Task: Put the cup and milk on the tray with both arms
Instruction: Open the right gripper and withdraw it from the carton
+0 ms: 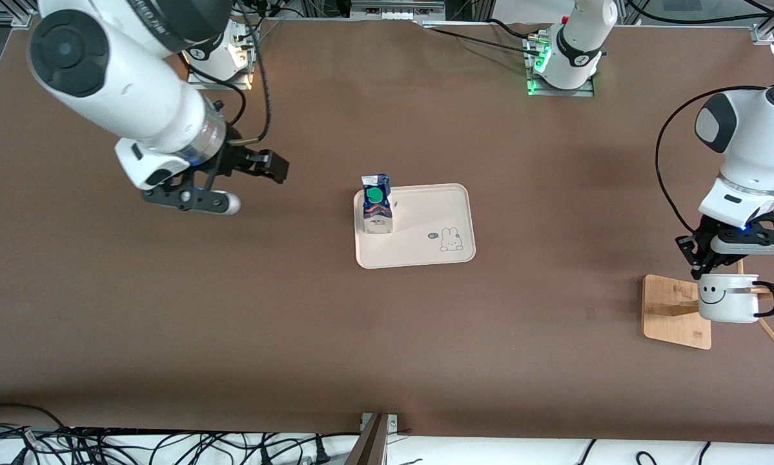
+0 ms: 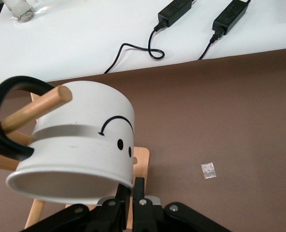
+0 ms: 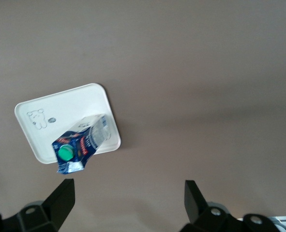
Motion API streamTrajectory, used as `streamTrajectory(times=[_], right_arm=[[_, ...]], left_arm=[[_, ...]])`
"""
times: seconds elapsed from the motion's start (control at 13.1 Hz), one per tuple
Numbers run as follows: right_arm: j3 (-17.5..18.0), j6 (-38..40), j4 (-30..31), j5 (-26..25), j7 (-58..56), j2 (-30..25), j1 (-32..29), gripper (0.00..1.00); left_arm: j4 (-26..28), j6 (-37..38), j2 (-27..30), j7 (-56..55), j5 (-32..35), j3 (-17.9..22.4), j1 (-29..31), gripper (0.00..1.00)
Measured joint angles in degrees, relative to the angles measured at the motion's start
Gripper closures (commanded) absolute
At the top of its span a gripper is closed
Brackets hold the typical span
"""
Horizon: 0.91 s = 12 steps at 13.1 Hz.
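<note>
The cup (image 1: 725, 300), a white mug with a black smiley face, hangs by its handle on a wooden peg (image 2: 36, 108) at the left arm's end of the table. My left gripper (image 1: 706, 271) is shut on the cup's (image 2: 80, 140) rim, one finger inside and one outside (image 2: 133, 186). The milk (image 1: 377, 205) stands upright on the tray (image 1: 425, 245), at the tray's end toward the right arm. My right gripper (image 1: 257, 184) hangs open and empty over bare table, apart from the tray. In the right wrist view the open gripper (image 3: 128, 193) has the milk (image 3: 80, 142) and tray (image 3: 70, 104) farther off.
The peg belongs to a wooden stand with a square base (image 1: 671, 307) under the cup. A small scrap of tape (image 2: 208, 170) lies on the brown table near it. Cables and power adapters (image 2: 176, 12) lie past the table's front edge.
</note>
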<state>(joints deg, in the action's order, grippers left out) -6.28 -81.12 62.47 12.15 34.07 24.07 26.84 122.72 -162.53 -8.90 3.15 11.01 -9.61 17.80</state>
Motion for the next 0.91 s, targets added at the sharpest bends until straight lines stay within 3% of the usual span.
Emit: streamTrajectory(times=[0.3, 0.53, 0.91], right_arm=[[-0.1, 0.3, 3.8, -1.1, -4.2, -2.3, -8.8, 0.0], [-0.1, 0.4, 9.6, -7.2, -10.9, -5.7, -10.4, 0.0], [-0.1, -1.6, 15.3, -9.3, -23.7, -8.5, -16.2, 0.0]], left_arm=[[-0.4, -0.1, 0.0, 0.0, 0.0, 0.0, 0.0, 1.0], [-1.0, -0.1, 0.1, 0.0, 0.0, -0.1, -0.3, 1.0], [-1.0, 0.3, 0.7, -0.8, 0.0, -0.2, -2.1, 1.0]])
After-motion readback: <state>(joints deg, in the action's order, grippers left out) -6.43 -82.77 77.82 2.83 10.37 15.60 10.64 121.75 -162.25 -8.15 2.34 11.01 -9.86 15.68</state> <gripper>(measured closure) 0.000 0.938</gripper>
